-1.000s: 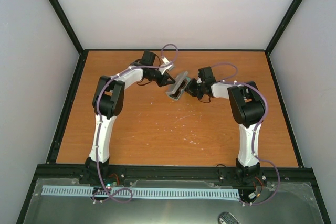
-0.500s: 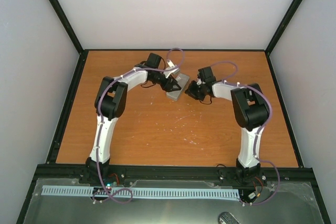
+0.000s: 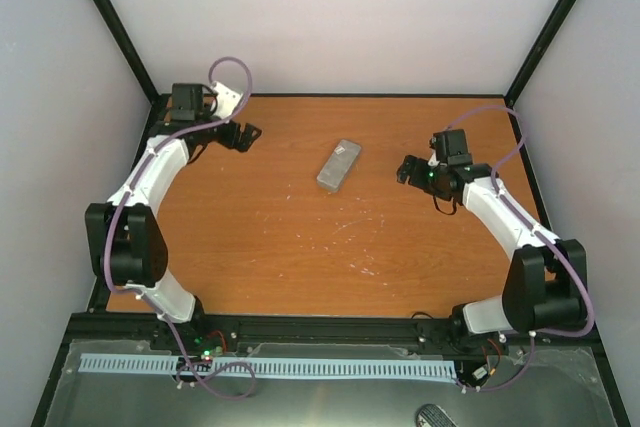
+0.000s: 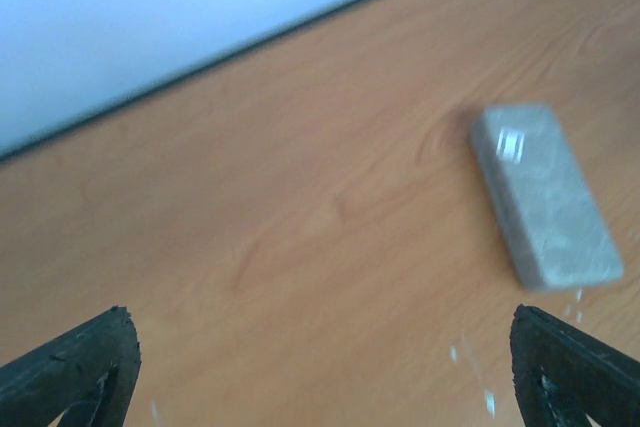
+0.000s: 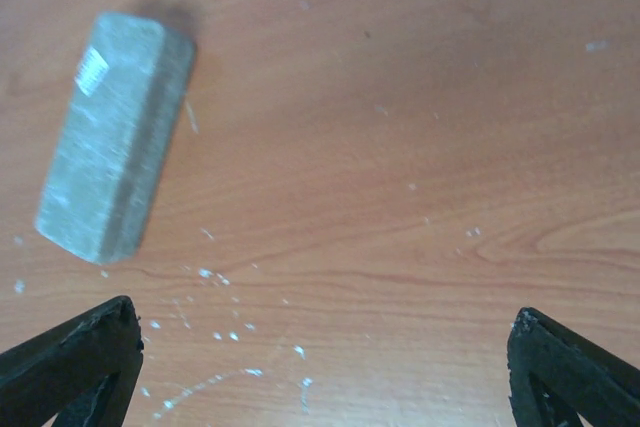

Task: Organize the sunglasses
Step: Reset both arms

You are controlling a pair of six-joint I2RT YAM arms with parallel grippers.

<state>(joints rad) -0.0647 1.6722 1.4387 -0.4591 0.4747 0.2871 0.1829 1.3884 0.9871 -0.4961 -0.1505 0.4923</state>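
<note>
Grey-cased, probably: sunglasses nowhere in view.
Only one shut case out on the table, long axis slanting near-left to far-right from above. Between left gripper and right gripper, apart from both, nearer the right; up and left of that claw in its wrist view. Both sets of jaws spread wide, holding nothing. One case, two arms.

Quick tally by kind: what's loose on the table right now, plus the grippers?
Grey case: 1, closed, lying on the table
Sunglasses: 0 in view
Grippers: 2, left gripper and right gripper, both open, holding nothing
Total: 3
</note>
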